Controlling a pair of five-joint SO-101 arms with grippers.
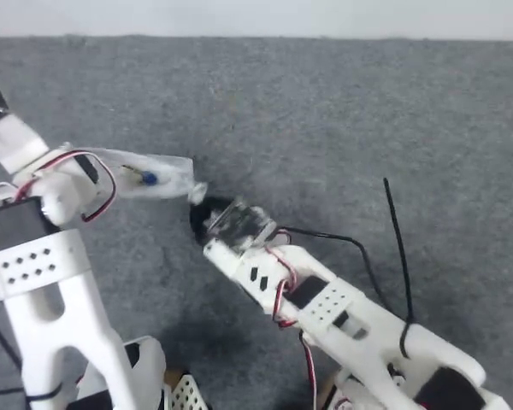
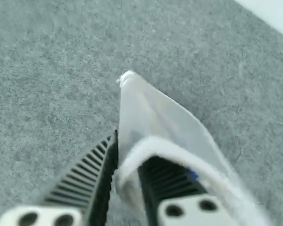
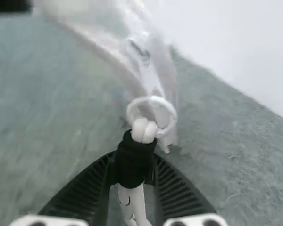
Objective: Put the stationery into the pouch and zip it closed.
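Note:
A translucent pouch (image 1: 154, 177) hangs stretched between the two arms, just above the grey mat, with a small blue item (image 1: 148, 178) showing through it. My left gripper (image 2: 127, 174) is shut on the pouch's (image 2: 153, 113) white-edged end; the blue item (image 2: 192, 174) shows beside one finger. In the high view the left gripper (image 1: 98, 171) sits at the pouch's left end. My right gripper (image 3: 132, 165) is shut on the black zipper pull (image 3: 132, 157), which carries a white cord loop (image 3: 151, 113) at the pouch's (image 3: 148, 52) other end. The right gripper (image 1: 203, 218) is at the pouch's right tip.
Grey felt mat (image 1: 325, 120) covers the table, with open room to the back and right. A thin black cable (image 1: 399, 248) runs along the right arm. A white wall (image 1: 256, 17) borders the far edge.

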